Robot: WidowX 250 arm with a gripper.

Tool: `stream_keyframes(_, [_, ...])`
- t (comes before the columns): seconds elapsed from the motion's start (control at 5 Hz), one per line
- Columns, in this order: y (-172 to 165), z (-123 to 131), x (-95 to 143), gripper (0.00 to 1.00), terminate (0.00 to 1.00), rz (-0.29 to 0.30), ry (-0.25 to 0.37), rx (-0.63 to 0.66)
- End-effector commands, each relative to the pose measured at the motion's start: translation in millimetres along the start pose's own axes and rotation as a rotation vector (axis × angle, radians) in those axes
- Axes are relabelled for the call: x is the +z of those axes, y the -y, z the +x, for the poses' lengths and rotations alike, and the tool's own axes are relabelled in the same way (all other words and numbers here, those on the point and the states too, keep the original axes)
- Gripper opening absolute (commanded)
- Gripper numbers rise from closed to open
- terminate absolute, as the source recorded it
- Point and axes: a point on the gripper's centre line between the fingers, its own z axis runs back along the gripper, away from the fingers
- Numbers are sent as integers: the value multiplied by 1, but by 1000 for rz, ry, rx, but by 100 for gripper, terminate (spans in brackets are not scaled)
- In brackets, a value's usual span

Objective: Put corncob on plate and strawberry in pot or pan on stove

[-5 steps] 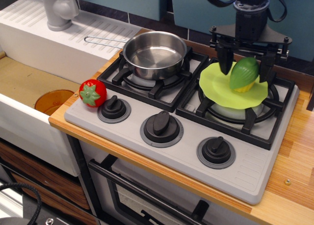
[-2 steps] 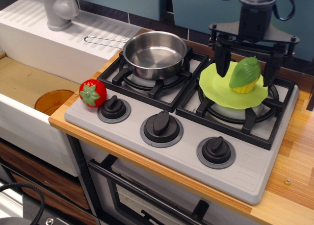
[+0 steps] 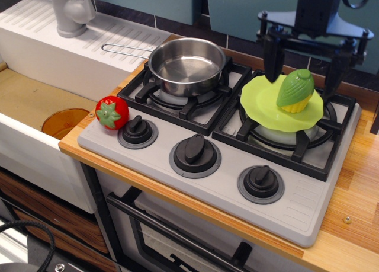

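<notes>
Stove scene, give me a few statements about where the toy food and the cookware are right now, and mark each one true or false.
1. The corncob sits on the plate. True.
2. The strawberry is inside the pot. False: it sits on the stove at its front left corner, beside a knob, and the pot is empty.
3. The gripper is shut on the corncob. False: its fingers are spread apart above the plate, clear of the corncob.
4. The plate rests on the right burner. True.
5. An orange dish lies in the sink. True.
</notes>
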Motion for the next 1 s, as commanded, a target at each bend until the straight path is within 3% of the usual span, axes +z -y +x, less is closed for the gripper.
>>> stream_keyframes(0.0, [2, 9, 28, 100, 0, -23, 82, 0])
stream_keyframes(0.4, [2, 9, 28, 100, 0, -23, 82, 0])
stream_keyframes(0.8, [-34, 0, 48, 100, 0, 9, 123, -36])
